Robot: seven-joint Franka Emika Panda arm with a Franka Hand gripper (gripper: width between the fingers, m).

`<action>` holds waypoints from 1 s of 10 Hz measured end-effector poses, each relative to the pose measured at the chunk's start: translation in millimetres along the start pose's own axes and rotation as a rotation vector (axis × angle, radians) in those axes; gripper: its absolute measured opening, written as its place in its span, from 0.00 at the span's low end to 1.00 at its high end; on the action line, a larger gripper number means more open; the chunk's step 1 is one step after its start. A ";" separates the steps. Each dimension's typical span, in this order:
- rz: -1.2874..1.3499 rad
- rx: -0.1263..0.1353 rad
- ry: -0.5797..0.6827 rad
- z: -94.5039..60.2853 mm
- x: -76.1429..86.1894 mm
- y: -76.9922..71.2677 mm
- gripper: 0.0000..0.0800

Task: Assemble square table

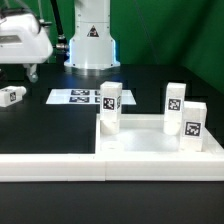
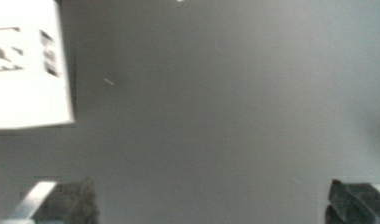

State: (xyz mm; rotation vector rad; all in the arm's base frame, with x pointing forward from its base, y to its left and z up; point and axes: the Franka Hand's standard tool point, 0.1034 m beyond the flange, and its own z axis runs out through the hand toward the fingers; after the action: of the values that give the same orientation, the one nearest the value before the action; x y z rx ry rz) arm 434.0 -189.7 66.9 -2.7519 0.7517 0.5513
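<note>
Standing three legs (image 1: 110, 108) atop square top (image 1: 150, 140), tool (image 2: 205, 200) wide

White legs (image 1: 110, 108) and table top (image 1: 150, 150), black-and-white square tags; black table (image 1: 40, 125).

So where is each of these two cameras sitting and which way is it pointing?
Exterior view: off the arm at table height, facing the tabletop with standing legs and the marker board; the arm's base and gripper show.
Wrist view: on the wrist, looking down between open fingertips at the dark table.
Shared: probably the loose leg.
</note>
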 end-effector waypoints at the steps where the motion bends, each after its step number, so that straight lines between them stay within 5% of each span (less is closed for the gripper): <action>1: 0.008 0.000 -0.060 -1.0 -3.2 10.7 0.81; 5: 0.033 0.012 -0.299 5.3 -10.9 15.1 0.81; 8: 0.033 -0.004 -0.469 20.0 -4.5 59.5 0.81; 10: 0.034 -0.016 -0.439 27.0 3.2 72.7 0.81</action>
State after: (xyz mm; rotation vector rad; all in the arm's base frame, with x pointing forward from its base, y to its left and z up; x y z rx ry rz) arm 390.2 -243.5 32.2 -2.4953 0.6834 1.1211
